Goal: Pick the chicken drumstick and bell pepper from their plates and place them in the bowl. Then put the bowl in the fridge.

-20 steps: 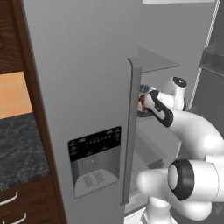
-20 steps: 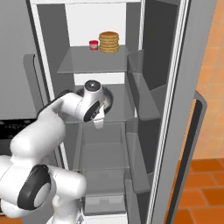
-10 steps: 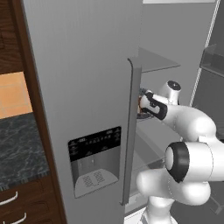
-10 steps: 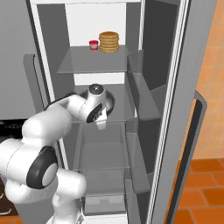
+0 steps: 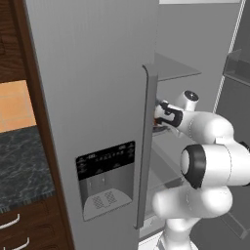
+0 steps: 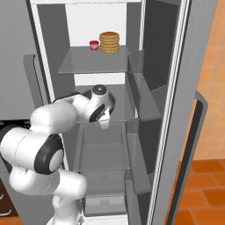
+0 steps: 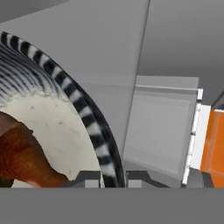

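Observation:
My gripper [image 7: 111, 179] is shut on the rim of the bowl [image 7: 87, 118], which has a black-and-white striped edge and a pale inside. The reddish-brown chicken drumstick [image 7: 22, 157] lies in the bowl. The bell pepper is hidden. From the left base view the gripper [image 5: 160, 118] reaches in behind the edge of the shut fridge door [image 5: 97, 88], at middle-shelf height. In the right base view the hand [image 6: 102, 105] is over the middle shelf [image 6: 125, 110] of the open fridge [image 6: 162, 88], and the bowl is hidden behind it. The plates are out of view.
A stack of round brown cakes [image 6: 109, 42] and a small red jar [image 6: 93, 45] stand on the upper shelf. Bins [image 6: 143, 83] line the open right door. A clear drawer [image 6: 103, 147] sits under the middle shelf. The dispenser [image 5: 105, 168] is in the left door, beside a dark counter [image 5: 19, 166].
The hand has crept a little further in over the middle shelf with the bowl, and the elbow has swung up and nearer the cameras. The grip has not changed.

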Controlling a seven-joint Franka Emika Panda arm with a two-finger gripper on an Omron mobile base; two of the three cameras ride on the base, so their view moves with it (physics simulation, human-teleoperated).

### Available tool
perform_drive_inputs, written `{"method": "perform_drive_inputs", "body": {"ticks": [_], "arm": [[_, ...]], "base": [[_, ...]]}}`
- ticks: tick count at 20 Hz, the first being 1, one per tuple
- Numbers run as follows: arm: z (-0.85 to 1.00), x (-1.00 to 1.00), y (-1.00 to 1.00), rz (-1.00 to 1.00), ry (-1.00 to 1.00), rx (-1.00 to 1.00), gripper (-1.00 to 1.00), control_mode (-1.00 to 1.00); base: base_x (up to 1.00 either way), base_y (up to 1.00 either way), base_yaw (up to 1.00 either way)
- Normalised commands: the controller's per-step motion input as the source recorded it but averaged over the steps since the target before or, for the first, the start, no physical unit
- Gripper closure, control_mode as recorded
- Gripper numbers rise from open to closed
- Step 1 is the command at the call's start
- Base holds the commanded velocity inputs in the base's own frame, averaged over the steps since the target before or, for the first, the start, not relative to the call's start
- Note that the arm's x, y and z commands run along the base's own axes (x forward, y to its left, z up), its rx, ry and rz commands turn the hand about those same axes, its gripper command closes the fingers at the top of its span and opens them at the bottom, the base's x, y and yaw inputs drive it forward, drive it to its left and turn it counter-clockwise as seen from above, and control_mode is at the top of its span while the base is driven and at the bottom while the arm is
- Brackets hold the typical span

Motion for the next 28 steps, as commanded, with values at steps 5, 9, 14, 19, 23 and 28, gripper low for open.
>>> {"method": "perform_drive_inputs", "body": {"ticks": [5, 9, 14, 19, 23, 28], "arm": [[-0.09, 0.34, 0.22, 0.00, -0.02, -0.03, -1.00, -1.00], [0.00, 0.00, 0.04, 0.00, -0.08, 0.00, -1.00, -1.00], [0.08, -0.32, 0.07, 0.00, -0.09, 0.00, -1.00, -1.00], [0.29, -0.69, 0.03, -0.02, -0.09, 0.00, -1.00, -1.00], [0.53, -0.87, 0.23, 0.00, -0.03, 0.00, -1.00, -1.00], [0.69, -1.00, 0.04, 0.00, 0.00, 0.00, -1.00, -1.00]], "base": [[0.00, 0.00, 0.00], [0.00, 0.00, 0.00], [0.00, 0.00, 0.00], [0.00, 0.00, 0.00], [0.00, 0.00, 0.00], [0.00, 0.00, 0.00]]}}
